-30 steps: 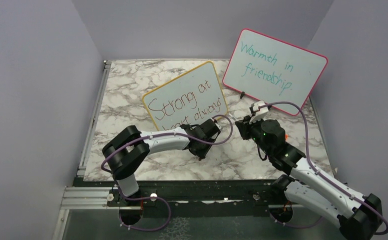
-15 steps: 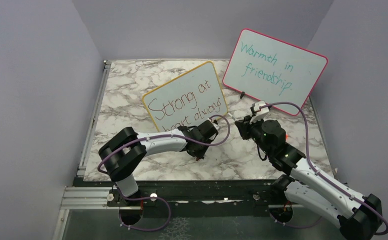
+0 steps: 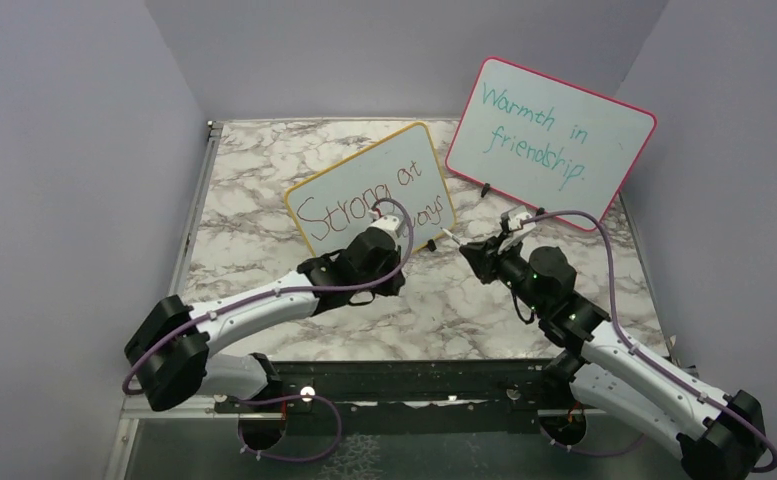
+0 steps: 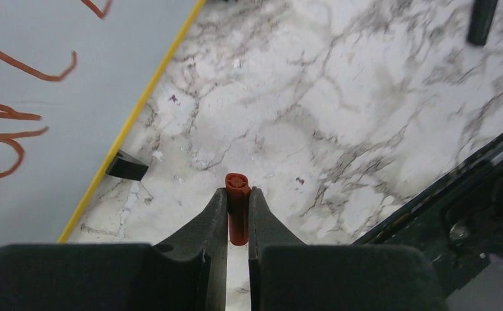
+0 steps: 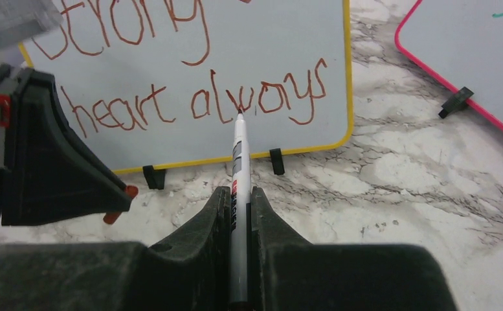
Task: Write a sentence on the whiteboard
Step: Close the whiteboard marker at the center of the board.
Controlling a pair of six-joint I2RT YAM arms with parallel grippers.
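Orange-red plastic shows between the fingers of the left gripper (image 4: 237, 194): a small cap (image 4: 237, 210), clamped upright with its closed end outward, above the marble bench (image 4: 339, 116). The right gripper (image 5: 239, 194) is shut on a white marker (image 5: 238, 152) whose tip points at the word "always". I cannot tell if it touches.

The whiteboard (image 5: 287, 32) stands tilted on small black feet (image 5: 276, 161) mid-bench, and the sentence (image 5: 197, 103) reads complete (capping looks like the step in hand).

Risks as I judge them: the bare tip could drift onto the writing and streak it. The left wrist hangs just in front of the board's lower line, so a careless swing could tip the lightly propped board. A cap offered off-axis would miss the nib.

The left arm lies low, stretched diagonally toward the board. The right arm is bent, reaching inward to its lower right corner.
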